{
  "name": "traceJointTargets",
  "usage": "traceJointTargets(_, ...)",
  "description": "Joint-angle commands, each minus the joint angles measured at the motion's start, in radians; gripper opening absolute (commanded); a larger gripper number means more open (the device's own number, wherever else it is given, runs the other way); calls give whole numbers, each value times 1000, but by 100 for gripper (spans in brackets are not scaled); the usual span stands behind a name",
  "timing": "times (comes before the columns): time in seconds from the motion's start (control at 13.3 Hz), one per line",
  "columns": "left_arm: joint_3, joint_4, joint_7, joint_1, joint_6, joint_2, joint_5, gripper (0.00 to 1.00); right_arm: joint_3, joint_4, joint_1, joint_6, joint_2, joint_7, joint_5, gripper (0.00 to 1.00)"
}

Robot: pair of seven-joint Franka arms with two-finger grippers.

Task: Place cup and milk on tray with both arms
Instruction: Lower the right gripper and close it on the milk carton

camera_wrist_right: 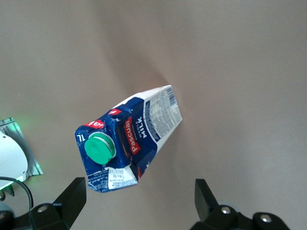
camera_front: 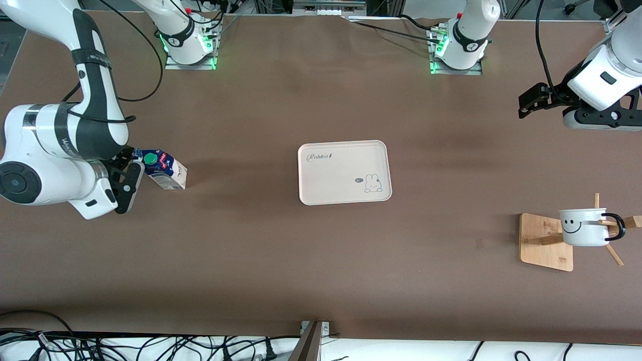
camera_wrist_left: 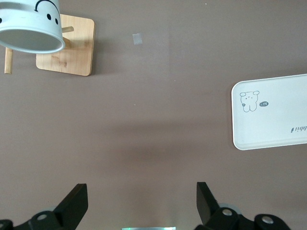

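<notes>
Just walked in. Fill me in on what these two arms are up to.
Two arms are set to load a tray lying bare mid-table. The right gripper, jaws open, is right beside the milk at its end of the table, not gripping it. The left gripper, jaws open, hangs over bare table at its end. The cup hangs on a wooden rack, nearer the front camera, untouched.

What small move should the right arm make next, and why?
Probably lower the right gripper a little so that its open fingers come down on either side of the milk, then close. The carton stands on the table at the right arm's end, just beside the gripper, not yet held, and the tray is bare. The left gripper waits open above the table, away from the cup.
</notes>
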Motion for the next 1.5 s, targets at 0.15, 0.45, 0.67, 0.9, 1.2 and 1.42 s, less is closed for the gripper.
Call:
traceJointTargets(0.15, -1, 18, -2, -7, -19, 2, 20, 100, 6, -147, -2, -12, -21, -50, 61, 100)
traceJointTargets(0.45, -1, 18, -1, -7, -19, 3, 20, 100, 7, -165, -1, -12, -24, -51, 62, 100)
traceJointTargets(0.67, -1, 18, -2, -8, -19, 2, 20, 100, 7, -165, -1, -41, -35, -51, 62, 100)
traceJointTargets(0.9, -1, 18, -2, -8, -19, 2, 20, 100, 3, -189, -2, -53, -30, -51, 67, 100)
traceJointTargets(1.2, -1, 18, -2, -10, -19, 2, 20, 100, -2, -224, -16, -19, -17, -53, 70, 100)
traceJointTargets(1.42, -1, 18, -2, -10, -19, 2, 19, 100, -2, -234, -16, -1, -17, -51, 70, 100)
